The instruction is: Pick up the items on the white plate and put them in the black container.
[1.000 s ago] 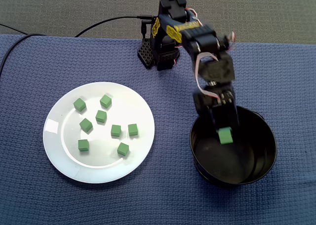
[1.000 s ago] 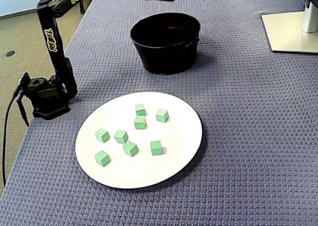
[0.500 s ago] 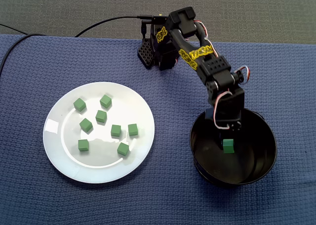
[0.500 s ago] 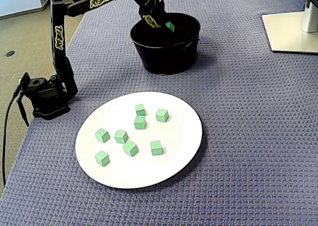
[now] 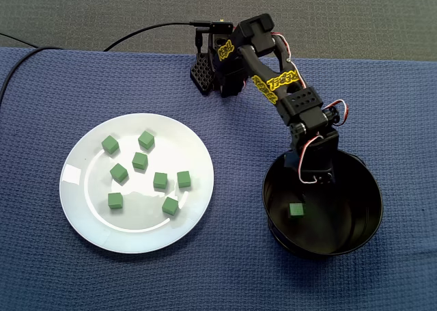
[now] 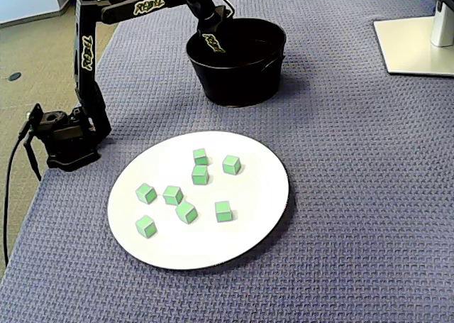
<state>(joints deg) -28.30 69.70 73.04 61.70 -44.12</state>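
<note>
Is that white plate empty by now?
No, eight green cubes lie spread over the white plate in a fixed view.

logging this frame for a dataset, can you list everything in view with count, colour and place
plate: 1, white, on the cloth, left of the container in a fixed view
cubes on the plate: 8, green, scattered, none touching
cube in the container: 1, green, lying on its floor, clear of the gripper
container: 1, black, round, on the cloth
cloth: 1, blue, textured, covering the table
cable: 1, black, running from the arm's base off to the left
flat stand base: 1, white, at the cloth's far corner
arm: 1, black with yellow lettering, reaching into the container
gripper: 1, black, inside the container; jaw state unclear
</note>
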